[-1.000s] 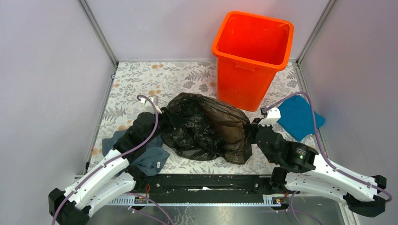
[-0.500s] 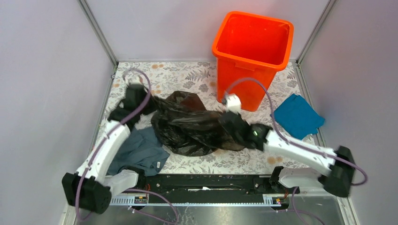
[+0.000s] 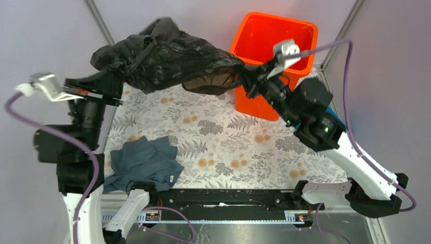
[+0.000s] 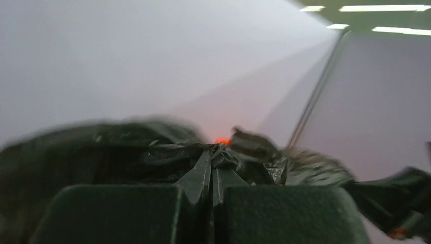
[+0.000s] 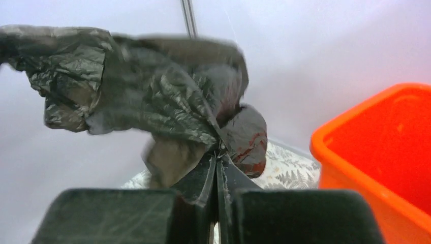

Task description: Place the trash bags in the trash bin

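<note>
Table (image 3: pixel 223 147): flower-print cover, walled in on three sides.

Trash bag (image 3: pixel 167 58): one crumpled black bundle, glossy, brownish where the film is stretched thin. It is up in the air and strung between the two grippers, over the table's 11 to 12 o'clock area. Nothing of it is inside the bin. Its right end is just beside the bin's rim, on the bin's 9 o'clock side. I cannot tell if it touches the rim.

Trash bin (image 3: pixel 277 18): orange, upright, at 1 o'clock on the table. What shows of its inside is bare.

Grey-blue cloth (image 3: pixel 142 162): rumpled heap at 8 o'clock on the table, well apart from bag and bin.

Left gripper (image 4: pixel 212 162): at 10 o'clock, fingers pressed together on a twist of the bag's left end. The left wrist view is blurred, but the pinch is plain.

Right gripper (image 5: pixel 217 162): in front of the bin, fingers pressed together, with the bag's right end pinched at their tips. The orange rim sits at 3 o'clock in the right wrist view.
</note>
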